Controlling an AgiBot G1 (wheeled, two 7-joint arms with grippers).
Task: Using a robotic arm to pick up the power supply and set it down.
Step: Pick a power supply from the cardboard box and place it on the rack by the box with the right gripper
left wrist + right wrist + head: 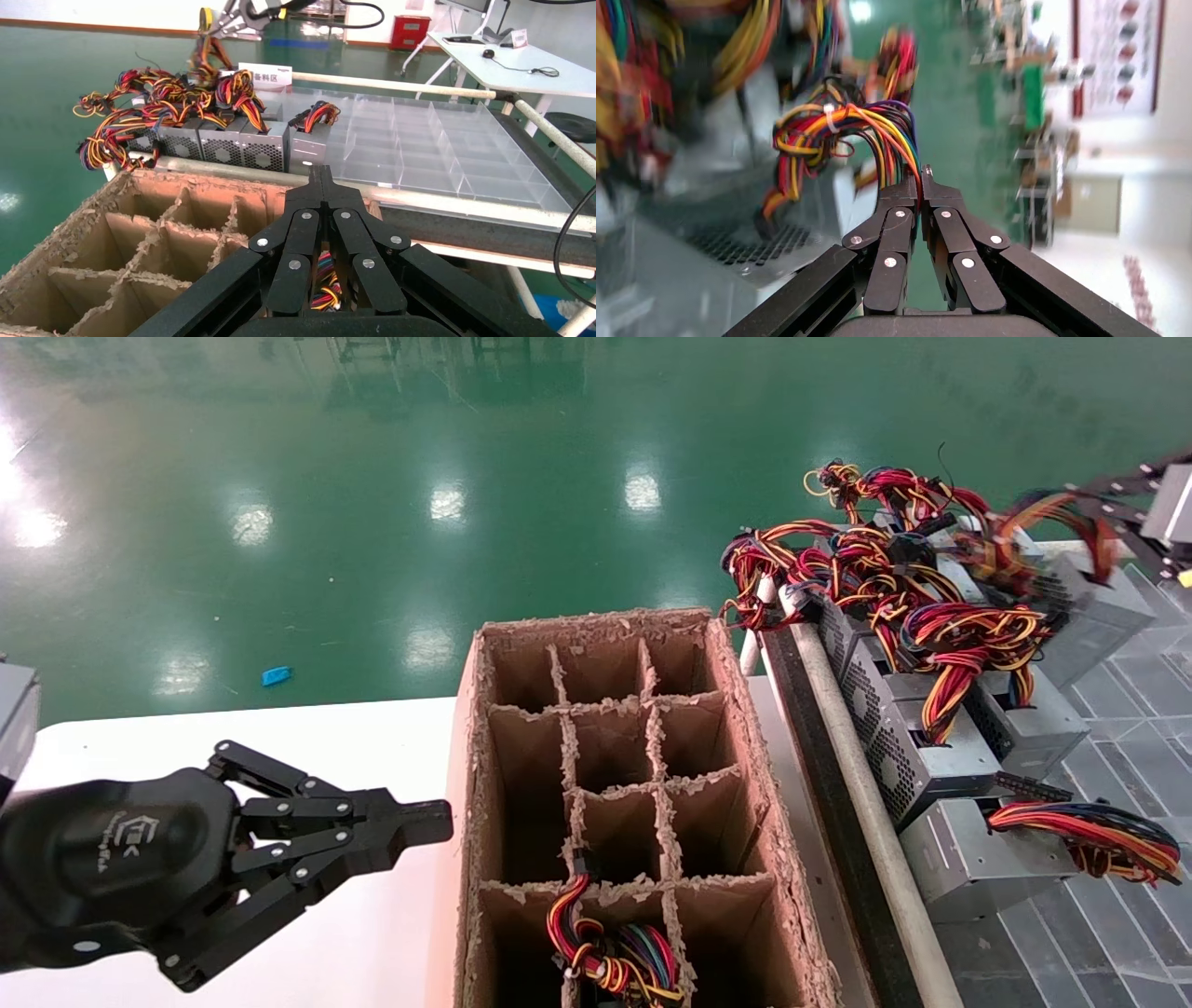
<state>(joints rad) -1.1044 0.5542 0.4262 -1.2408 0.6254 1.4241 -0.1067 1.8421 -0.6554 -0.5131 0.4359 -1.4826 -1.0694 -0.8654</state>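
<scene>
Left gripper (pixel 424 822) hovers over the white table (pixel 279 738) beside the cardboard box (pixel 801 943), fingers pressed together and holding nothing. Wires (pixel 615 957) poke from a near compartment of the box. Right gripper (pixel 921 184), at the far right above the grey supplies (pixel 931 747) on the clear tray (pixel 450 147), pinches the wire bundle (pixel 842 133) of the power supply (pixel 722 239), which hangs over the far end of that row
</scene>
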